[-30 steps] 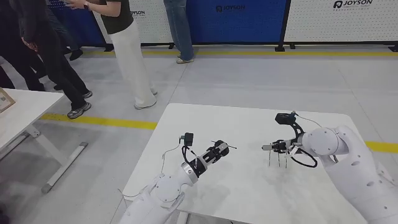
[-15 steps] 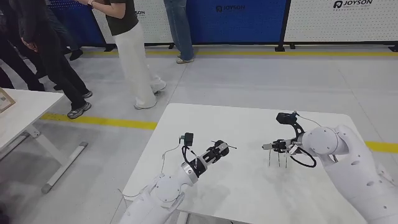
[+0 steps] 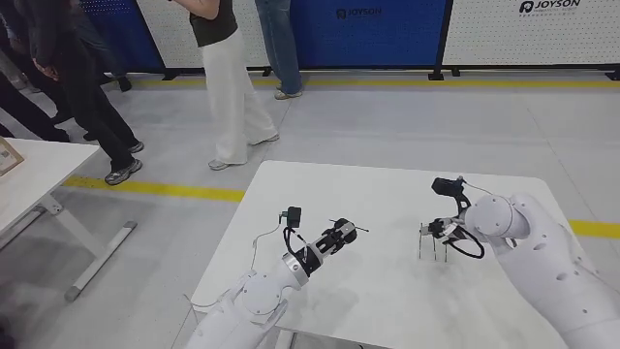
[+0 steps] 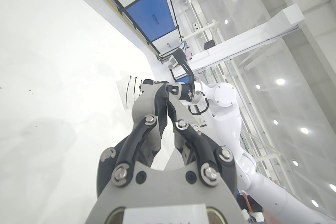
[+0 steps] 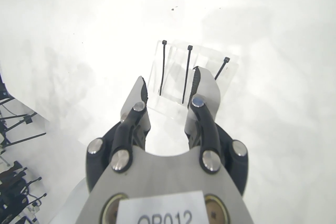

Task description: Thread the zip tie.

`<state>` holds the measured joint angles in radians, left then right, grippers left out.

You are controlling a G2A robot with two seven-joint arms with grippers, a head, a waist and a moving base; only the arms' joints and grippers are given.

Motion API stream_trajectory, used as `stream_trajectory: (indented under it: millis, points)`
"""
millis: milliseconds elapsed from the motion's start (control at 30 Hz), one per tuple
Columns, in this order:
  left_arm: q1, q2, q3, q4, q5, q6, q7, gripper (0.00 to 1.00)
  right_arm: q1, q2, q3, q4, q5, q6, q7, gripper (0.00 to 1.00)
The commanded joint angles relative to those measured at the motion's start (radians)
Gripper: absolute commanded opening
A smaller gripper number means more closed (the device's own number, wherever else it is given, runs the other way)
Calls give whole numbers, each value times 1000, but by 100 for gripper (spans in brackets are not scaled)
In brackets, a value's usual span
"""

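Found the left gripper (image 3: 347, 228) held above the left part of the white table (image 3: 387, 189), angled toward the other arm. Saw its fingers (image 4: 160, 107) pressed together along the ribbed black pads. From the top view, made out a thin black held zip tie (image 3: 362, 228) pinched at the tips, sticking out to either side of them. Could not pick that tie out cleanly from the left wrist view, the tips there overlapping the far arm.

Found the right gripper (image 5: 169, 75) well apart from the left one, over the right part of the table, pointing down at a clear stand (image 5: 204, 55). Saw its fingers (image 5: 210, 88) spread wide and gripping nothing, the tips over the stand's nearer half. Could not tell whether either tip touched the stand.

Counted three zip ties (image 5: 187, 70) on the stand — black, side by side, heads at the end away from the gripper. Saw two of them roughly parallel, and the third slanted away from them, its tail hidden behind one finger. Placed the middle tie inside the gap between the spread fingers, close beside that same finger. From the top view, made out the same ties as thin dark strokes just below the right gripper.
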<state>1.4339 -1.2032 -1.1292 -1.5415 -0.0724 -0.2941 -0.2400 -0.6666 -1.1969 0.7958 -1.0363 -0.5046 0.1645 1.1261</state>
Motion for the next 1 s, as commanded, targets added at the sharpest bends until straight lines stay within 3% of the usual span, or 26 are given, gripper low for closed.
stream_trajectory:
  millis: [0,233,367,500,700,967]
  points:
    - [0,0,0,0,0,0,0,0,2,-2,-1,8,0,5,1,40]
    - [0,0,0,0,0,0,0,0,8,-10,-8,30,-17,31,6,35]
    - [0,0,0,0,0,0,0,0,14,-15,-12,45,-20,29,13,24]
    - [0,0,0,0,0,0,0,0,27,-24,-22,68,-24,30,23,27]
    - [0,0,0,0,0,0,0,0,50,-42,-40,117,-18,22,25,40]
    - [0,0,0,0,0,0,0,0,81,-71,-69,197,-8,7,18,37]
